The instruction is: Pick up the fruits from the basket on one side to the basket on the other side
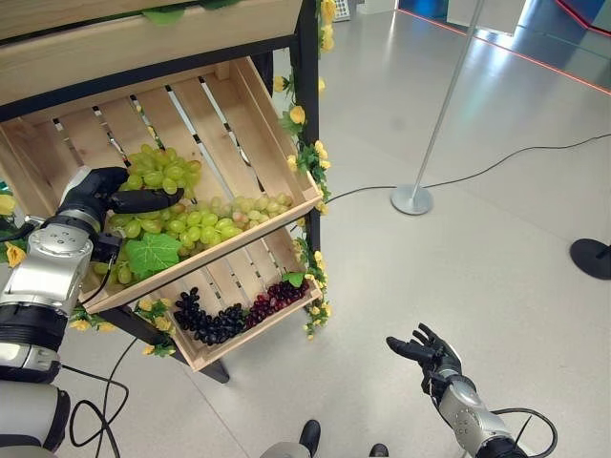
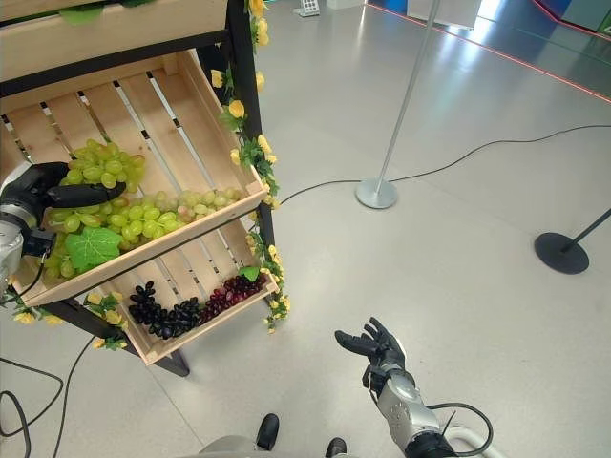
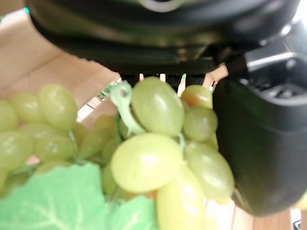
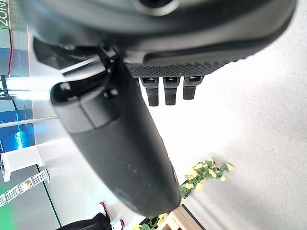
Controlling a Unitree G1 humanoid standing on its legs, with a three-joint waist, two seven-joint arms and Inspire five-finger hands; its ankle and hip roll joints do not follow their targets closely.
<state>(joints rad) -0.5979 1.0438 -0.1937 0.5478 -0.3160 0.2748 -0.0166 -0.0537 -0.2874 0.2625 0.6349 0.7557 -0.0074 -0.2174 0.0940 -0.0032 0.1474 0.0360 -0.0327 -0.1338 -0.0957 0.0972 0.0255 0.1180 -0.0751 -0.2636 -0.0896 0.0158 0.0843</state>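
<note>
No legible labels or writing found on any item. Right hand is held low over the floor, palm inward, fingers loosely spread and holding nothing. Lower crate of the wooden rack holds dark grapes with a reddish bunch beside them. Upper crate, tilted forward, holds green grapes and an artificial leaf. Left hand is inside this crate, with its thumb extended across a green grape bunch; the left wrist view shows the grapes beside the open fingers. Yellow artificial flowers trim the rack's post. Beyond stands a metal pole on a round base.
</note>
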